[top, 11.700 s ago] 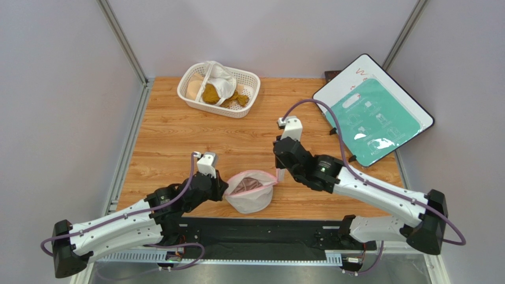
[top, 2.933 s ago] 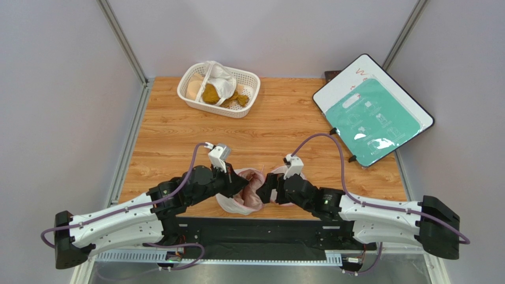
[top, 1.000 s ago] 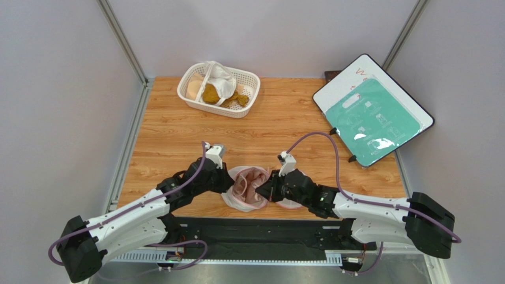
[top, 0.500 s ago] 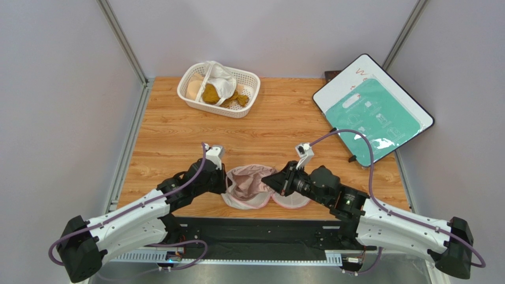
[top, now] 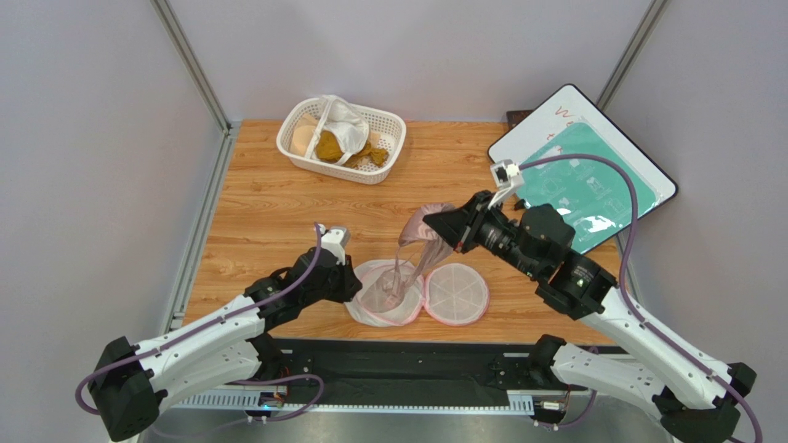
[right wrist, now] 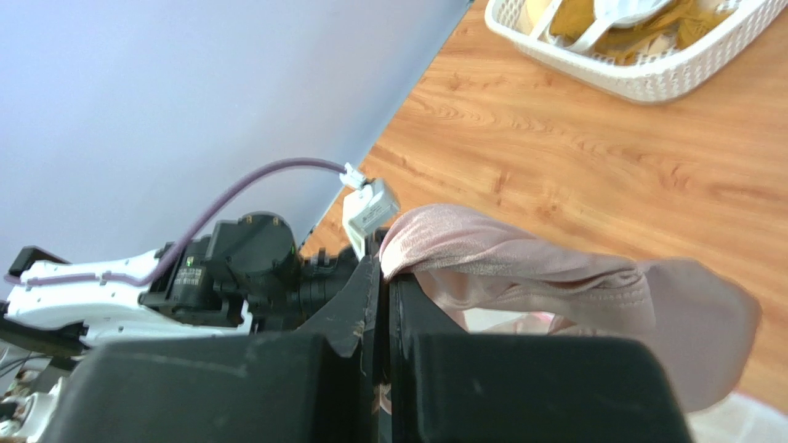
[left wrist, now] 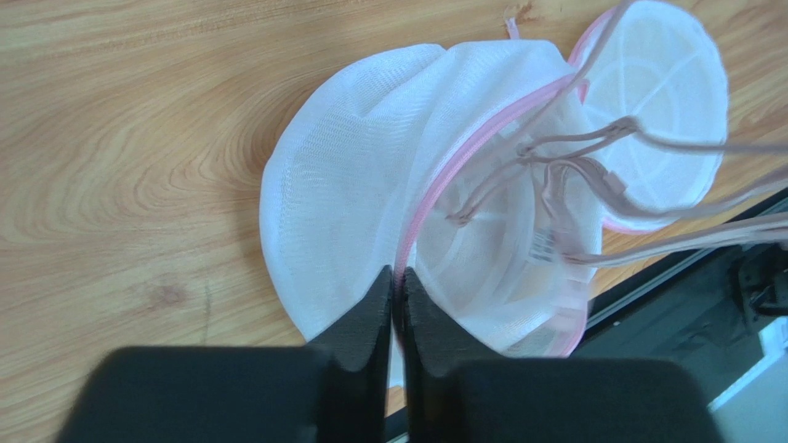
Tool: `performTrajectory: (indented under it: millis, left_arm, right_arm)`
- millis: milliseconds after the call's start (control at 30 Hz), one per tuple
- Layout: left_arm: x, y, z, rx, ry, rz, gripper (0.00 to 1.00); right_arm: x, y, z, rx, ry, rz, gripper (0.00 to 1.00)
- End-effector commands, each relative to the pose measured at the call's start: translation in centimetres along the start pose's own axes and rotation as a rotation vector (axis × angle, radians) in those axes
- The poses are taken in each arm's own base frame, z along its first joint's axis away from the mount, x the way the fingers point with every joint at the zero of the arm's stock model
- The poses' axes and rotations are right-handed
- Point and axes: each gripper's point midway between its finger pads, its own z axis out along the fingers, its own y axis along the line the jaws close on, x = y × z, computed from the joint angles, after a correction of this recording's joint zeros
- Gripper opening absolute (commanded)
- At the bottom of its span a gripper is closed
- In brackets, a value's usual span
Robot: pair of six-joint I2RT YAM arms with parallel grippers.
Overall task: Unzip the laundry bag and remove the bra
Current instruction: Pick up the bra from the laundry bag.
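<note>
Right gripper (top: 437, 227) clamps the soft dusty mauve-pink fabric bra (top: 418, 242); left gripper (left wrist: 396, 277) pinches the round white mesh laundry bag (left wrist: 351, 203).

The right gripper's jaws are pressed together on a bra cup, holding it above the wooden desk (top: 277, 212). The thin straps trail down into the bag's gaping half and seem to rest there. The left gripper's jaws grip that half's pink zipper trim. The bag lies unzipped near the desk's front edge, with its other ribbed half flat beside it.
</note>
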Motion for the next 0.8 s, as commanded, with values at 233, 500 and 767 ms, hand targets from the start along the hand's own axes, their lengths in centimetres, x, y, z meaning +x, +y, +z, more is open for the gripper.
performTrajectory:
  millis: [233,500,767]
  left_arm:
    - [-3.6,-1.1,-2.4,0.022,-0.080,0.028,0.85]
    - [-5.3,-1.3,-4.4,0.017,-0.112,0.057,0.92]
    - [-6.2,-1.4,-6.0,0.019,-0.137,0.063,0.98]
  right_arm:
    - [-9.7,2.4,5.4,-0.101,0.013,-0.158,0.00]
    - [-15.9,3.7,11.1,-0.160,-0.033,-0.236,0.00]
    - [-22.1,1.9,20.5,-0.206,-0.136,-0.306,0.00]
